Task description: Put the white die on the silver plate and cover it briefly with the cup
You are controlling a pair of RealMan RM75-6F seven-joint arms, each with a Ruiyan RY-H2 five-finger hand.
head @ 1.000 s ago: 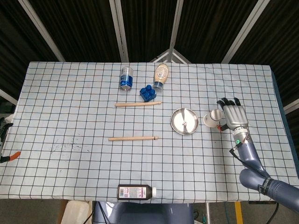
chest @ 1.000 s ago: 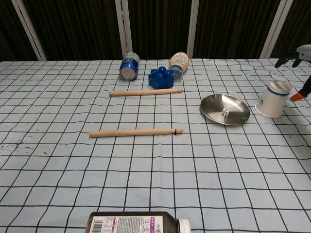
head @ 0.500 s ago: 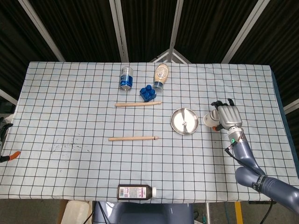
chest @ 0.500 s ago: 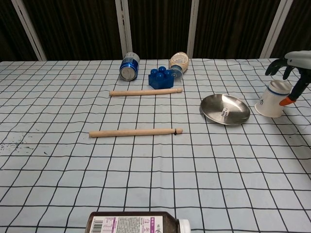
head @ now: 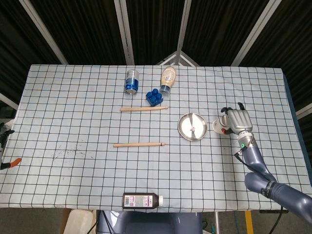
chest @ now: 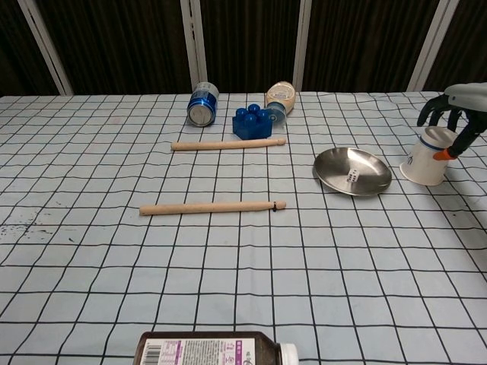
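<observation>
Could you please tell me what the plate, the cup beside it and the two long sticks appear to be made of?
Plate: polished metal, probably steel; silver and shiny, with bright reflections.
Cup: white, matte, likely paper or plastic, with a blue band near its base; the look does not settle which.
Two sticks: pale, unfinished-looking wood, tan and dull.

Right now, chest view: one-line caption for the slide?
Right hand reaches over the upturned cup; white die already lies on the silver plate.
</observation>
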